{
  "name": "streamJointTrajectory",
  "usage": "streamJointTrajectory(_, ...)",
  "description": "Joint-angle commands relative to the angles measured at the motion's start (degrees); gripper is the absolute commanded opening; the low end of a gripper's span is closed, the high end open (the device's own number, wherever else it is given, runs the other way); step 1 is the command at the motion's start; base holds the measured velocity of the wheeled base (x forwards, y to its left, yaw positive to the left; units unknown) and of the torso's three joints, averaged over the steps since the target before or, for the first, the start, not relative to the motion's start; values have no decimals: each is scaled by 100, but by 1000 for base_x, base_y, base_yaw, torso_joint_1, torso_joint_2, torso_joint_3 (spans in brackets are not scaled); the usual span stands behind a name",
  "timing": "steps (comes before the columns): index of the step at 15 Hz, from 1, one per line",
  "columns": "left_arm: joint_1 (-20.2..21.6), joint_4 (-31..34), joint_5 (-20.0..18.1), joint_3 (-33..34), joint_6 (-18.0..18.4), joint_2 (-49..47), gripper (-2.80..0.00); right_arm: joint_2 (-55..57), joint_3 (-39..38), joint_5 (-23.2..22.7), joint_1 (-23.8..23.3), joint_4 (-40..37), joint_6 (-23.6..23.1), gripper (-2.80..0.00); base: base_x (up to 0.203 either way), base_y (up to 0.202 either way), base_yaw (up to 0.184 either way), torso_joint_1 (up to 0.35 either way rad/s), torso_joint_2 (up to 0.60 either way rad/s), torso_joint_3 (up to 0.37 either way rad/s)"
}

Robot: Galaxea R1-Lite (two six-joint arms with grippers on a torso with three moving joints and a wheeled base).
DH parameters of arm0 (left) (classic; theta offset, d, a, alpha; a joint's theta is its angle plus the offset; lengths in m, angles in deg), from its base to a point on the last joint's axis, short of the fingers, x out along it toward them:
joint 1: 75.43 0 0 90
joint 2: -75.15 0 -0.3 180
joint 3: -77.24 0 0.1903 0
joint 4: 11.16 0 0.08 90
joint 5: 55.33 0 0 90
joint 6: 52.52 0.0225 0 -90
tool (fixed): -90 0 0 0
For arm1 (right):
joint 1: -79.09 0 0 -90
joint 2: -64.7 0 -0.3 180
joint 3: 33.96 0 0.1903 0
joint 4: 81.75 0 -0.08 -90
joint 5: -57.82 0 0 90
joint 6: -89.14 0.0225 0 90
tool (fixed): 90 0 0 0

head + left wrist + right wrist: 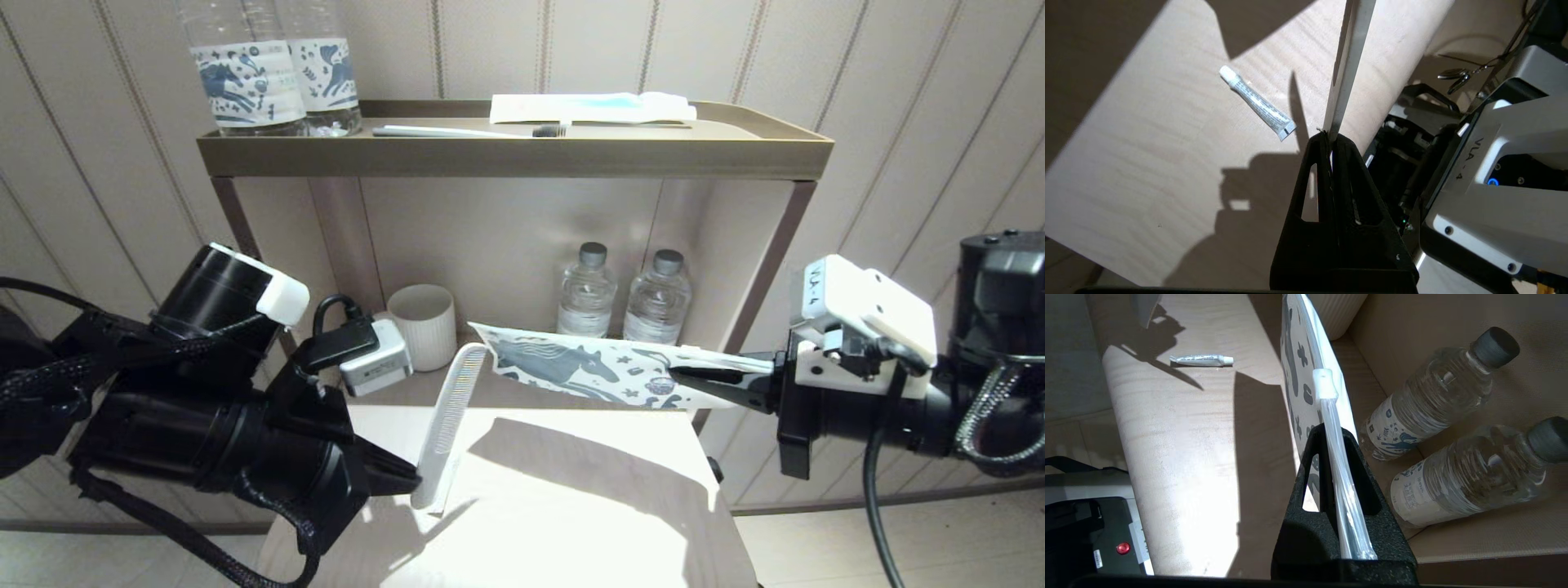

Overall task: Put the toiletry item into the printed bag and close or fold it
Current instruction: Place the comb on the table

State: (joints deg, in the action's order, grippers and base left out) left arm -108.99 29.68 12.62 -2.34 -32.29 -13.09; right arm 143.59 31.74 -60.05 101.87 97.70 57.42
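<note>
The left gripper (412,478) pinches the comb (451,408) by its handle, teeth angled up toward the bag (588,367), which the right gripper (694,377) clamps level above the counter's (571,506) back edge.

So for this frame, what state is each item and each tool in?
Comb: gripped at its handle end by the left tool, lifted, not in the bag.
Bag: held off the table by the right tool, roughly level.
Small tube: lying flat on the table.
Toothbrush: lying on the top shelf.
Two lower bottles: upright, capped.
Cup: upright.
</note>
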Motion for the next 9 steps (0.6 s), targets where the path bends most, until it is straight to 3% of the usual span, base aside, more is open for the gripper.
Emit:
streamJointTrajectory(1, 52, 14, -4, 37, 24, -330, -280, -142, 4, -17, -3, 6, -18, -280, 0, 0, 0, 0, 0, 0)
streamJointTrajectory(9, 61, 11, 44, 0, 95, -799, -280, -375, 129, -194, -230, -5, 131, -280, 0, 0, 0, 0, 0, 0)
